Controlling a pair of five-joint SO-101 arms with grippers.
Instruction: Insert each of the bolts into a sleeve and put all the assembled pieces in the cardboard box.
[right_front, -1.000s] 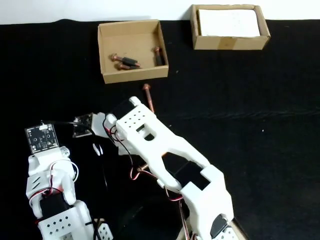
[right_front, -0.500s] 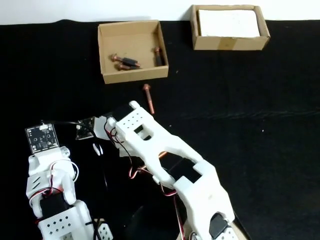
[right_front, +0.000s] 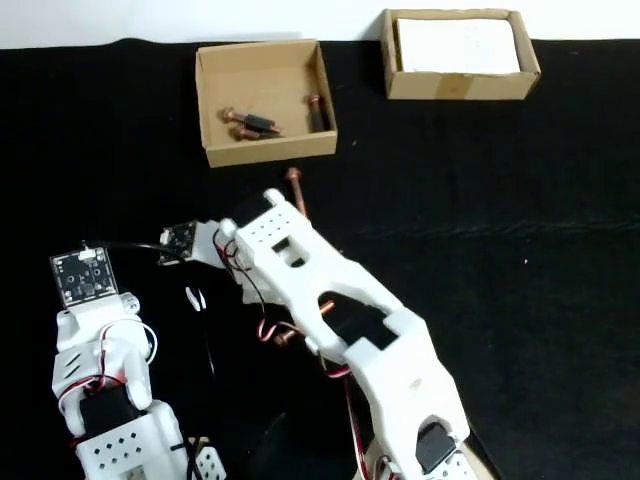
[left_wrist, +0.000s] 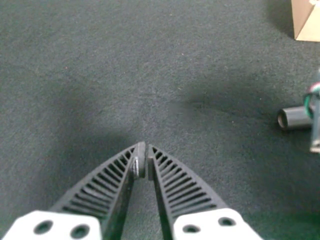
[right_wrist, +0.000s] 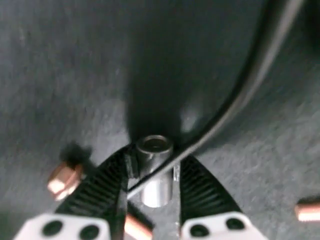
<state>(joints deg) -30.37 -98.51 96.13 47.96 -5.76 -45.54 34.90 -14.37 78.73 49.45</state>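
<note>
Left tool (left_wrist: 144, 157): fingers pressed together with nothing between them, hanging over bare black surface (left_wrist: 100, 60) at the near left.

Right tool (right_wrist: 152, 161): clamped across a metallic grey sleeve (right_wrist: 155, 175), fingers on its sides. The open bore pointed sideways, across the tool's own line. From above, this tool (right_front: 180, 241) sat just to the right of the left arm. A grey tube (left_wrist: 292, 118) off to the side in the left wrist view was probably the same sleeve; could not confirm.

Bolts: a copper bolt head (right_wrist: 64, 180) lay on the surface just beside one finger of the right tool, with two more copper ends near it. From above, a copper shank (right_front: 325, 308) showed under the right forearm. One loose bolt (right_front: 296, 190) lay beyond the right arm, just short of the cardboard box (right_front: 270, 150). Its long axis ran near to far, head toward the box, near end hidden by the arm.

Judgement: the mating turns on lining a bolt's shank up with the sleeve's bore. The left tool was the free one, but it was well apart from the loose bolt, with the right arm between them. The bolt beneath the right arm looked closer to it.

The box held assembled pieces (right_front: 255, 125), one more against its side wall. A second box (right_front: 455, 85) stood farther off with a white sheet inside. No legible writing or labels anywhere.
</note>
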